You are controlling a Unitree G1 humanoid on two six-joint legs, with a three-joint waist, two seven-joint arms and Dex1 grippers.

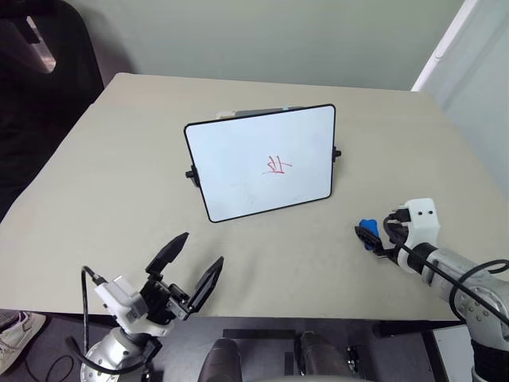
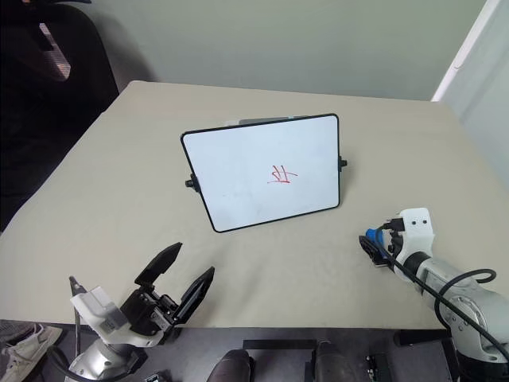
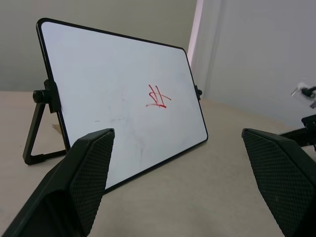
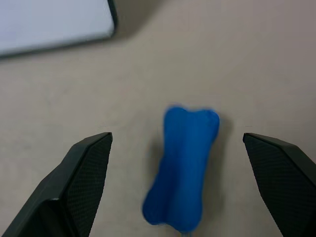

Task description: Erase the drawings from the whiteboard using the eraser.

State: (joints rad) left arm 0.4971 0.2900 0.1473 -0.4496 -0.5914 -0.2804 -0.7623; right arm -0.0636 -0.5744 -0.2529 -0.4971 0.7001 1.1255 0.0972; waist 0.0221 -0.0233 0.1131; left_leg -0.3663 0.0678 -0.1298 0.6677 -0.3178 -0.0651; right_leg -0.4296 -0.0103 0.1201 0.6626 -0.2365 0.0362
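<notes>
Right claw (image 4: 177,143) fully spread, empty; blurred blue bone-shaped eraser (image 4: 181,170) lies between its fingers, near end just in view.

Left claw (image 1: 193,264) spread, empty.

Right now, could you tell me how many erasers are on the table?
1. The blue eraser lies on the table, to the right of the whiteboard and apart from it, between the open fingers of the right gripper. Anything behind the board would be hidden.

No readable text, label, brand or number appears anywhere — the only mark is the red drawings (image 1: 277,165) on the whiteboard (image 1: 238,179), right of its middle, a few crossing strokes that spell no legible letter or figure.
</notes>
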